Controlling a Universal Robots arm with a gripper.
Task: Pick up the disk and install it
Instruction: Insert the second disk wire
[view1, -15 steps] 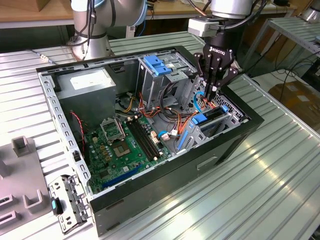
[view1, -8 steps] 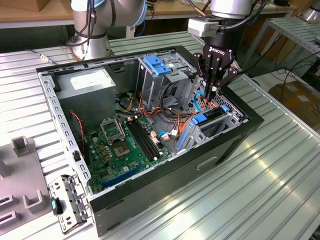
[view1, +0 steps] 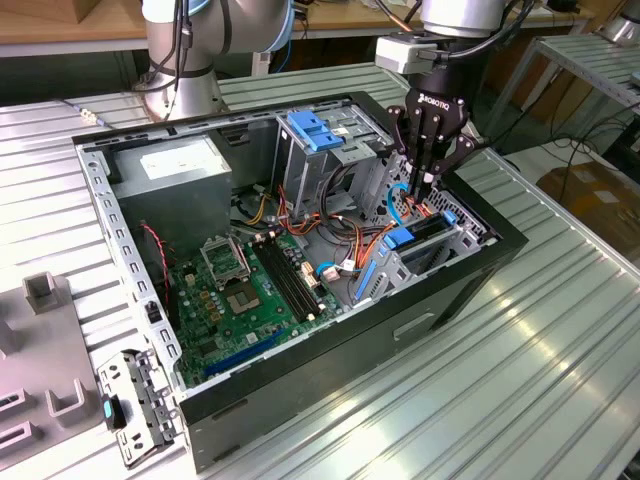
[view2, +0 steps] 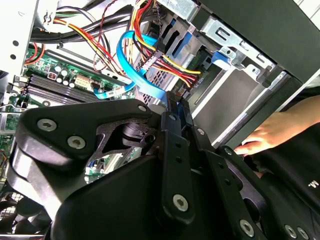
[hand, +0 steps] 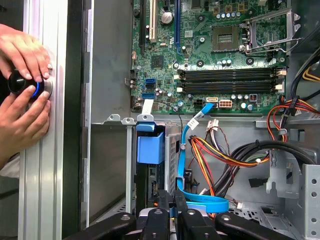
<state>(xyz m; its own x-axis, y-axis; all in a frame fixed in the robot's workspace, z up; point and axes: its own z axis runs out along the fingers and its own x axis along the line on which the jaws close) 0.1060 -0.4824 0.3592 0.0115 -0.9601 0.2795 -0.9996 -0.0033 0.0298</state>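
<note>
Claw fingers pressed together, lowered inside the open computer case just above the drive cage, beside a blue flat cable. Disk sits in the cage, its blue side rail visible in the first wrist view. Green motherboard lies nearby. A person's hands hold a round black knob.

Silver-grey arm segments with blue joint rings, black multi-link hand, silver screws, white lettering
</note>
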